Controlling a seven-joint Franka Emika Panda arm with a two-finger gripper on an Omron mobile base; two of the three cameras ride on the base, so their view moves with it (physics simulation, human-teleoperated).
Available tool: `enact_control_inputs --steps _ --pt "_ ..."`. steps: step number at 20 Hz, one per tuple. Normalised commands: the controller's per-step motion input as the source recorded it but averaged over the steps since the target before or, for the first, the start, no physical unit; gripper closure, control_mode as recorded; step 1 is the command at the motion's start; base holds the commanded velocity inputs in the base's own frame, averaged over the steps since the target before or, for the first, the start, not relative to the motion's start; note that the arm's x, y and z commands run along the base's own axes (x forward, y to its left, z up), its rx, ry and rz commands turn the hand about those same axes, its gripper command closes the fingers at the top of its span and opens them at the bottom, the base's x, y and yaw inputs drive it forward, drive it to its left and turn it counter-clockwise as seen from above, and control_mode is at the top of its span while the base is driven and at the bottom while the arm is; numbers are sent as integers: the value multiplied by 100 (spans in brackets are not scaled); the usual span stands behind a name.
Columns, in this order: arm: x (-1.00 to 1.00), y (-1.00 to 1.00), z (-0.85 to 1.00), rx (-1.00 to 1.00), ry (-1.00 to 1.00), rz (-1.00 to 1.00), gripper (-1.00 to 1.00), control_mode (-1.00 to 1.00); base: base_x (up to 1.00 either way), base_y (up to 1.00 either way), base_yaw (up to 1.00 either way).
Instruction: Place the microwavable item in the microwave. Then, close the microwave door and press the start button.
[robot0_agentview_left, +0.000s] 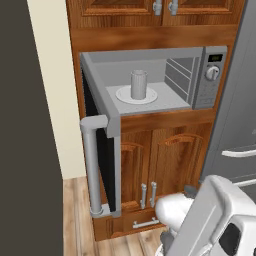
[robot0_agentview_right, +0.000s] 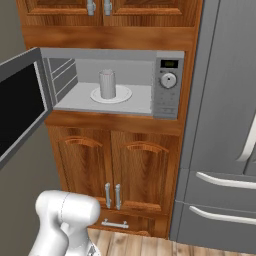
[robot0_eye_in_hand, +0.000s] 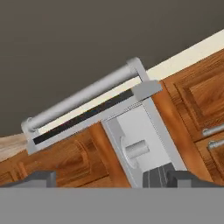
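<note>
The pale grey cup (robot0_agentview_left: 138, 85) (robot0_agentview_right: 107, 83) stands upright on the round white turntable (robot0_agentview_left: 151, 96) inside the silver-grey microwave (robot0_agentview_left: 210, 95) (robot0_agentview_right: 167, 102). The microwave door (robot0_agentview_left: 113, 150) (robot0_agentview_right: 20, 105) hangs wide open to the left, its vertical bar handle (robot0_agentview_left: 92, 165) facing left. The hand view is rolled: the handle (robot0_eye_in_hand: 83, 94) runs across the middle, with the cup (robot0_eye_in_hand: 138, 149) lying sideways in the cavity below it. My gripper (robot0_eye_in_hand: 100, 179) is open, well back from the door, with nothing between its fingertips (robot0_eye_in_hand: 159, 177).
Wooden cabinet doors (robot0_agentview_left: 165, 165) (robot0_agentview_right: 125, 170) sit below the microwave and more above it. A grey fridge (robot0_agentview_right: 225, 125) with bar handles stands to the right. A dark wall (robot0_agentview_left: 22, 125) closes the left side, just beyond the open door.
</note>
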Motion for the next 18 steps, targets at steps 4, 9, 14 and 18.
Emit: enact_control_inputs --steps 4,9,14,18 --pt "66 100 -48 -38 1 0 -100 -100 0 0 0" --pt "97 93 -43 -37 0 0 -100 -100 0 0 0" --pt "98 72 -36 -34 0 -2 -100 -100 0 0 0" --pt "98 56 -33 -31 0 -8 -100 -100 0 0 0"
